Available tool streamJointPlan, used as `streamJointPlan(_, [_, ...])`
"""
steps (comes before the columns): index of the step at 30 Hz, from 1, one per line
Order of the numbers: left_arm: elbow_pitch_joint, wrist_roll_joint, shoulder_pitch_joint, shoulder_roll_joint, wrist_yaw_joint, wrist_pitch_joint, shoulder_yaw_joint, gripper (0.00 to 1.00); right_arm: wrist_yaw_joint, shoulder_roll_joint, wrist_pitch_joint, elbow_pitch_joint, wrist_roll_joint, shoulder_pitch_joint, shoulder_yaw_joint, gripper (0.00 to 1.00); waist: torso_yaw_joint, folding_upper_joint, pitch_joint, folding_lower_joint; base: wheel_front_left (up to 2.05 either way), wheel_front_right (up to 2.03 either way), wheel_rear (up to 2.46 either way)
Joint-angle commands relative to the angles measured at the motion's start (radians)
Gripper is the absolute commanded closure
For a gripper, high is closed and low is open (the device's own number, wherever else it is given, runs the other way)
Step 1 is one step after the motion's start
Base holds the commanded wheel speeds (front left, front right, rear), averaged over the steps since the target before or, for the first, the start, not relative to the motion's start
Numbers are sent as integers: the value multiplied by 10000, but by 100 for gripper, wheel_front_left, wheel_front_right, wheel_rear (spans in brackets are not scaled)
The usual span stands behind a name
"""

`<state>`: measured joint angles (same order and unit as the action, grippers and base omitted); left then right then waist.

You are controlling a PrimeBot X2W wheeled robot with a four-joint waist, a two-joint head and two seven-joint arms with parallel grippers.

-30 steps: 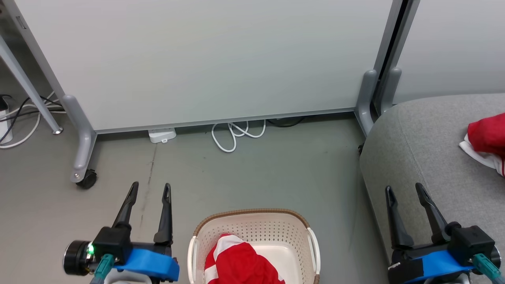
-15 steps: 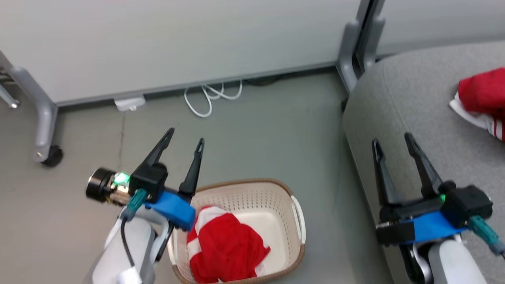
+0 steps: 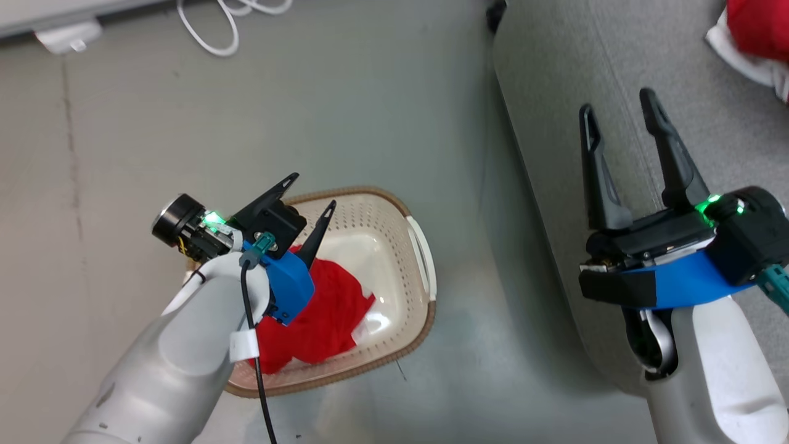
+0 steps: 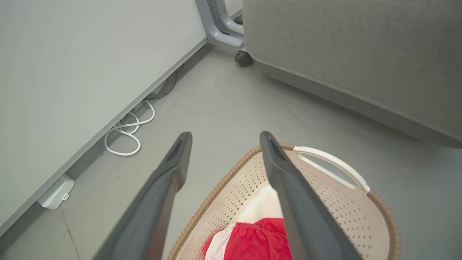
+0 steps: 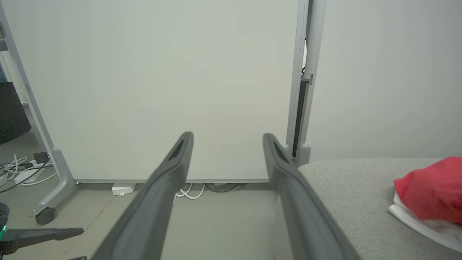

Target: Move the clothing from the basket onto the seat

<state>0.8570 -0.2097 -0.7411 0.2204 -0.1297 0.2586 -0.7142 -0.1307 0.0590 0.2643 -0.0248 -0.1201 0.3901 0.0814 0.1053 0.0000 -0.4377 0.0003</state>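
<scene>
Left gripper [image 3: 311,192]: fingers spread wide with nothing between them, and the tips hung right over the rim of the basket [image 3: 425,320]. In the left wrist view one finger crossed the perforated wall while the other sat out over the floor [image 3: 154,92]. Just below those fingers lay a red garment [image 3: 327,314], bunched in the near half of the basket with a white stripe showing. The basket's pale bottom was bare beyond it. The basket stood on the grey floor, near the seat [image 3: 555,92] but not touching it.

Over to the right gripper [image 3: 616,105]: its fingers were spread wide too, and empty. They were held above the seat's near edge, well apart from the basket. Further along the cushion, up in the head view's top right corner, a second red garment [image 3: 758,24] with white edging rested on the grey fabric. A white cable [image 5: 187,195] looped on the floor at the foot of the pale partition panel [image 5: 144,72].
</scene>
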Motion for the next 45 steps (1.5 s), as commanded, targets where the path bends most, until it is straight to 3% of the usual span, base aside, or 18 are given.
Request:
streamJointPlan(1, [489,-187,-554,126,-7,-49,-579,0,-1,-43,2,121,-43,381,33,0,595,0,-1159,-3,0,0,0])
streamJointPlan(9, [1999,-1029,-1758,340,-6,-1080,-3159,0,-1,-86,2,511,-14,1086,179,0,1044,0,-2757,-3,0,0,0])
streamJointPlan(16, [2345,-2069,-2509,783,-7,-2150,-5047,0,-1,-97,2,928,-54,1482,256,0,1347,0,-3887,-3,0,0,0])
streamJointPlan(28, [2124,-2099,-3022,1480,-7,-4128,-5688,0,-1,-97,2,1837,-305,1619,273,0,1708,0,-5365,-3,0,0,0])
streamJointPlan(36, [2314,-1558,-3275,1751,-7,-4546,-5690,0,-1,-97,2,2443,-358,1483,218,0,1892,0,-6129,-3,0,0,0])
streamJointPlan(43, [2877,-1199,-3418,1589,-7,-4595,-5693,0,-1,-96,1,2847,-349,1285,42,0,1917,0,-6408,-3,0,0,0])
streamJointPlan(44, [2928,-1143,-3444,1557,-7,-4558,-5692,48,-1,-96,1,2850,-334,1281,17,0,1905,0,-6420,-3,0,0,0])
streamJointPlan(45, [2972,-1054,-3489,1525,-9,-4476,-5692,87,-1,-97,1,2857,-313,1287,12,0,1890,0,-6426,-3,0,0,0])
